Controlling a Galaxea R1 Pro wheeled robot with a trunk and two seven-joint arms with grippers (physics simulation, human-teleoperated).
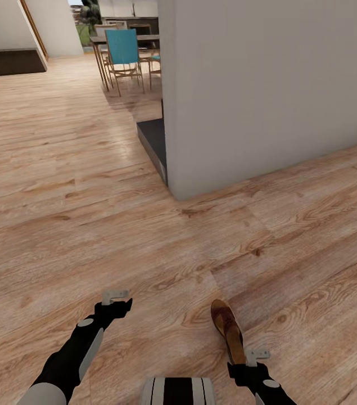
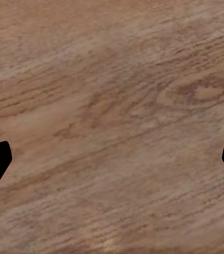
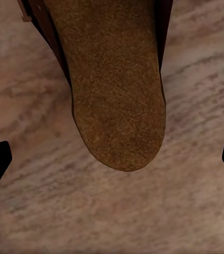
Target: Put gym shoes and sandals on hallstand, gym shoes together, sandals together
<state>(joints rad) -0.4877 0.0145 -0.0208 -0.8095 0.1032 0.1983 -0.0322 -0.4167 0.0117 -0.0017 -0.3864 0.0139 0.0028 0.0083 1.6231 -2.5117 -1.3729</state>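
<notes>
Sandal lies on floor under the spread, empty right gripper, seemingly lined up for grasping; left gripper also released.

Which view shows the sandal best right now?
Head view: the whole sandal lies on the corridor floor, just ahead of the right tool. The right wrist view gives a close-up of one rounded end of its insole. The left wrist view has floor planks.
</notes>
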